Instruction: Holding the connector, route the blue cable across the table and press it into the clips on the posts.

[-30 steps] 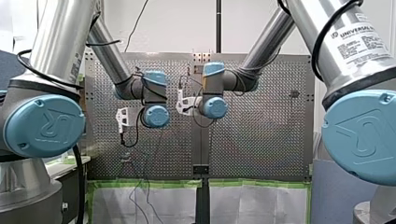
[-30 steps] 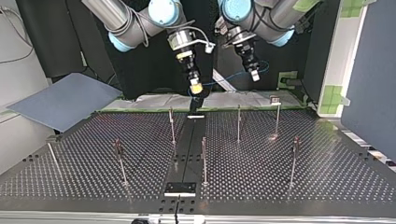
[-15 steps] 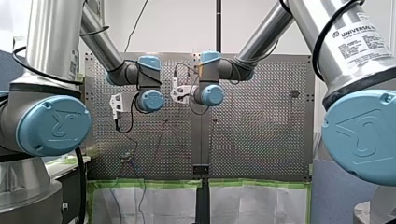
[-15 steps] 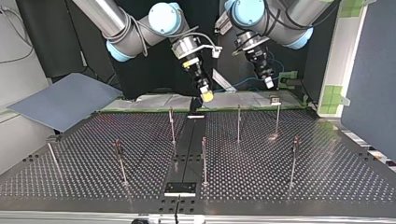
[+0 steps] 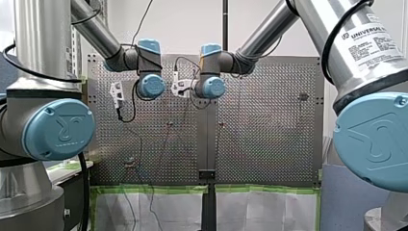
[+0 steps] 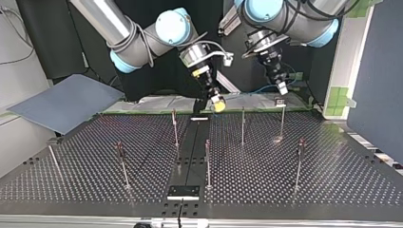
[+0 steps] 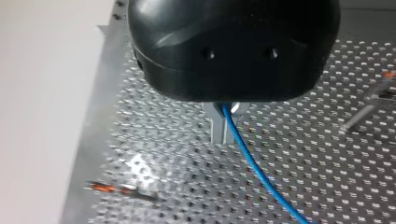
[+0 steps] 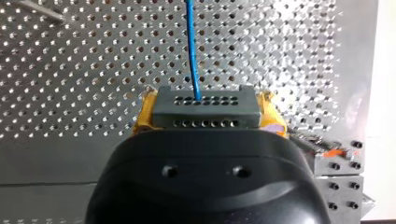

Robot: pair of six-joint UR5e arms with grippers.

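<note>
In the right wrist view, my right gripper (image 8: pixel 206 103) has its yellow pads (image 8: pixel 142 116) shut on a dark grey connector (image 8: pixel 205 119) with rows of holes. The blue cable (image 8: pixel 192 51) runs straight ahead from it over the perforated table. In the left wrist view, my left gripper (image 7: pixel 224 125) has its metal fingers shut on the blue cable (image 7: pixel 254 165), which trails away below them. In the top view, my right gripper (image 6: pixel 218 104) hangs above the table's far edge, and my left gripper (image 6: pixel 283 88) is to its right. The cable (image 6: pixel 256 89) sags between them.
Several thin clip posts stand on the table, among them one (image 6: pixel 175 127) near the middle, one (image 6: pixel 243 124) and one (image 6: pixel 282 118) under the grippers. A grey board (image 6: pixel 66 102) lies at the top view's left. A black bracket (image 6: pixel 183 191) sits at the near edge.
Both arms have carried the cable toward the top view's right and higher. In the front view both wrists have risen and shifted left.
</note>
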